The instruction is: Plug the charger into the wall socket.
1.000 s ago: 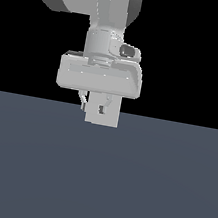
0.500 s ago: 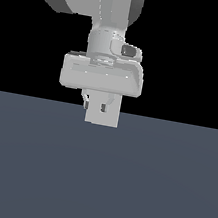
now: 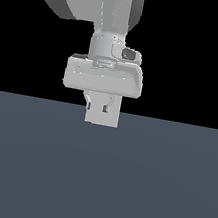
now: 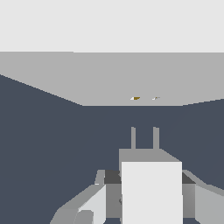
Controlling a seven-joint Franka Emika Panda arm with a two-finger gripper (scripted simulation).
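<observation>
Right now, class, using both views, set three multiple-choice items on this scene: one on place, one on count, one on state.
1. Where do the charger's prongs point? A) at the socket B) away from it C) at the floor
2. How many prongs show? A) one B) two C) four
3. The charger is: A) lying loose B) plugged in C) held in the gripper

Answers: 1 A, the prongs aim at the socket's two holes; 2 B, two thin pins stand out in front; 3 C, fingers flank it and a gap remains before the socket.
</observation>
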